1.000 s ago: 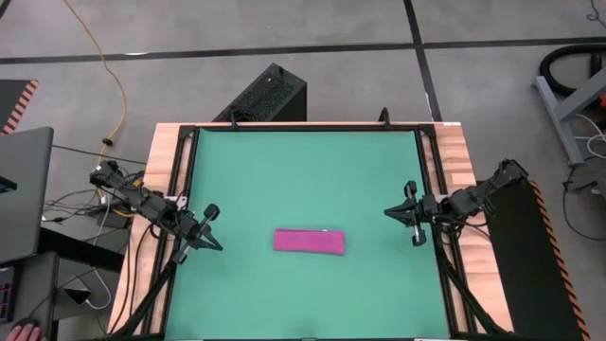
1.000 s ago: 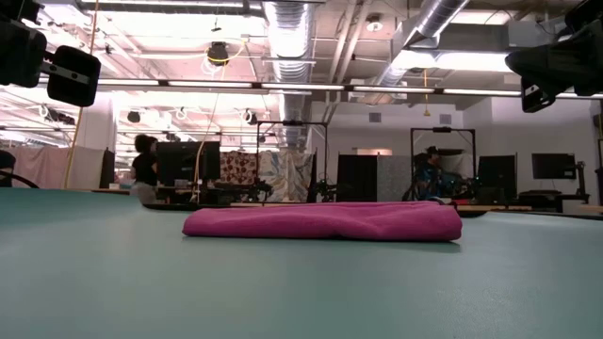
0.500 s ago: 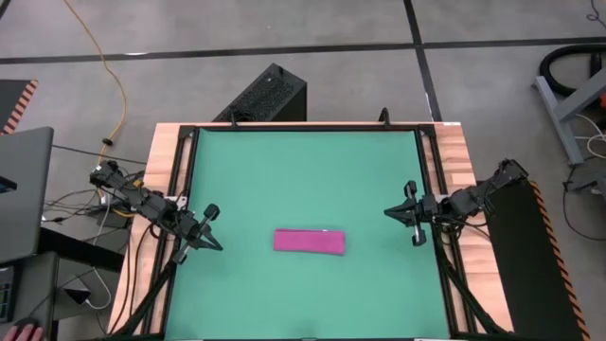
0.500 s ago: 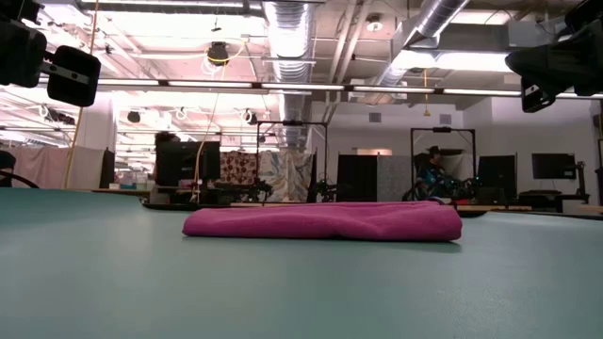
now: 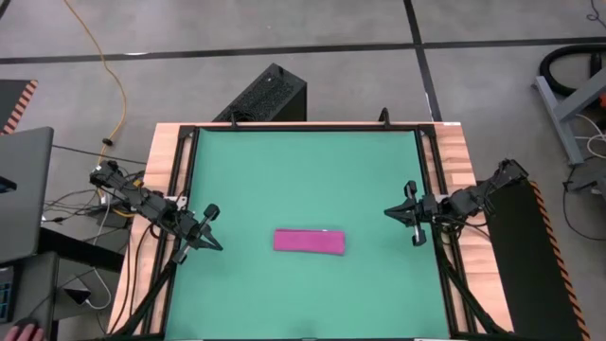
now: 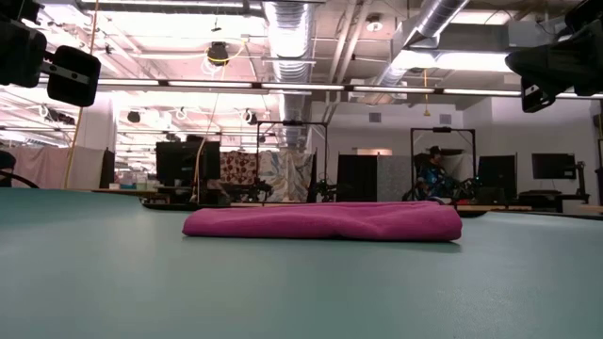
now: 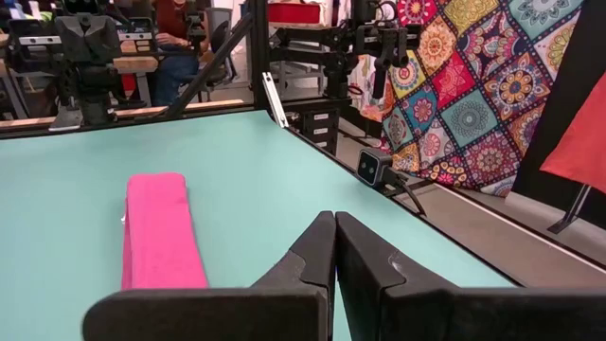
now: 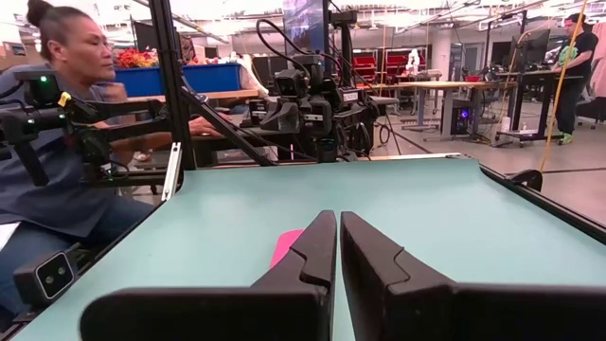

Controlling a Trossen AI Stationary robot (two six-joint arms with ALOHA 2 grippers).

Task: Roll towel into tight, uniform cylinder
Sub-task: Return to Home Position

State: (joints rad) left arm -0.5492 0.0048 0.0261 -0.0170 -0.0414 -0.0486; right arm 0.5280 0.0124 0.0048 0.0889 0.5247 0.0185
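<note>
Left claw (image 5: 212, 239) waits at the left edge of the desk (image 5: 456, 152), pressed together and empty. Between both arms lies the towel (image 5: 309, 241), already folded, and it looks more flat than round. Right claw (image 5: 394, 212), slightly open, waits at the right edge; the rolling seems left.

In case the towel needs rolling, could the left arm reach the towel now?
Probably yes: only bare mat lies between the shut left end effector and the towel.

The room has a grey floor (image 5: 312, 28) with dark seams, exposed ceiling ducts (image 6: 287, 28), strip lights (image 6: 236, 86), and a patchwork hanging (image 7: 473, 85) at one side.
</note>
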